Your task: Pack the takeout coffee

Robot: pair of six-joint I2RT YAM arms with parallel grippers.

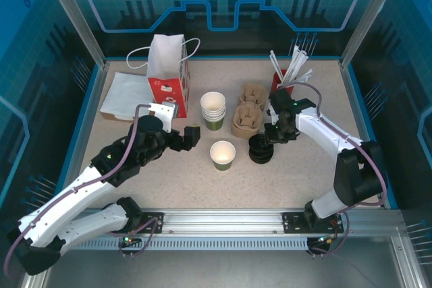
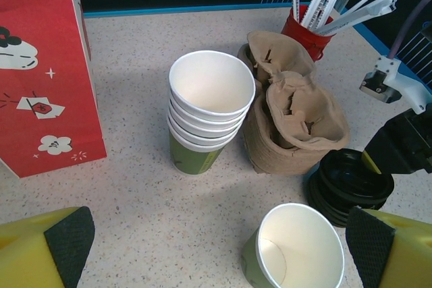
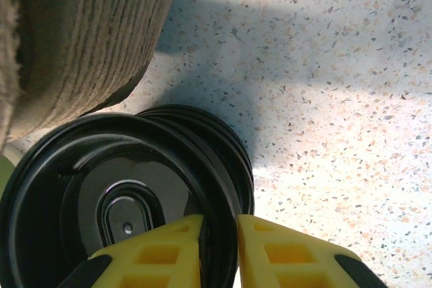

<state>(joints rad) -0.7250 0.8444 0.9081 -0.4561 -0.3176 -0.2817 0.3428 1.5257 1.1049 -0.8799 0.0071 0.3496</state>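
While the left gripper (image 2: 217, 244) gapes left of the small green paper cup (image 1: 223, 154), the right gripper (image 3: 219, 237) pinches a round black plastic lid (image 3: 74, 166).

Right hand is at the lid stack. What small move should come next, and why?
Probably lift straight up a little: the right hand pinches the rim of the top lid, which sits on the lid stack, while the lone cup stands lidless.

In right gripper (image 3: 221, 224), black lid (image 3: 115, 187): glossy, smooth plastic. Its fingers (image 3: 169, 247): yellow matt plastic, latticed. Beyond them, carrier stack (image 3: 81, 32): brown moulded pulp, rough and fibrous. Under it all, tabletop (image 3: 337, 65): speckled, matt. Between left gripper (image 2: 219, 241) pads (image 2: 67, 241), paper cup (image 2: 297, 251): smooth white inside. The pads: black, grainy.
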